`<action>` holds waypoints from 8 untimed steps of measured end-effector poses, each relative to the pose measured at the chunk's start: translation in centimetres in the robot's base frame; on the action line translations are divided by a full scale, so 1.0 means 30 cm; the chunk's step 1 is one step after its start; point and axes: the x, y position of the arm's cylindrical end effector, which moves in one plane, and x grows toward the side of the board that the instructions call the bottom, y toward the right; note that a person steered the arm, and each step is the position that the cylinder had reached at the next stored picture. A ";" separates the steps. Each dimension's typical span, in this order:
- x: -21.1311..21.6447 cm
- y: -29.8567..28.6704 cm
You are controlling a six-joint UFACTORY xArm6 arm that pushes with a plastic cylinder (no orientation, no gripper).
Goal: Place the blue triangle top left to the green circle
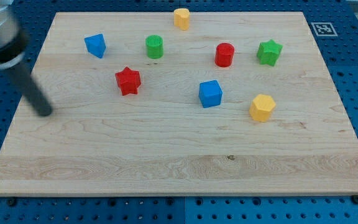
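The blue triangle [96, 45] sits near the board's top left. The green circle [155, 47] stands to its right, about level with it, with a gap between them. My tip [44, 112] is at the board's left side, below and left of the blue triangle, touching no block. The rod rises from it toward the view's top left and looks blurred.
A red star [128, 81] lies below the gap between the triangle and the circle. A yellow block [181, 18] is at the top edge. A red cylinder [225, 55], green star [269, 52], blue cube [211, 94] and yellow hexagon [261, 107] lie to the right on the wooden board [166, 168].
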 end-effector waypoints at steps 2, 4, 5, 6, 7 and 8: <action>-0.111 0.108; -0.335 0.124; -0.335 0.133; -0.373 0.188; -0.430 0.238; -0.431 0.187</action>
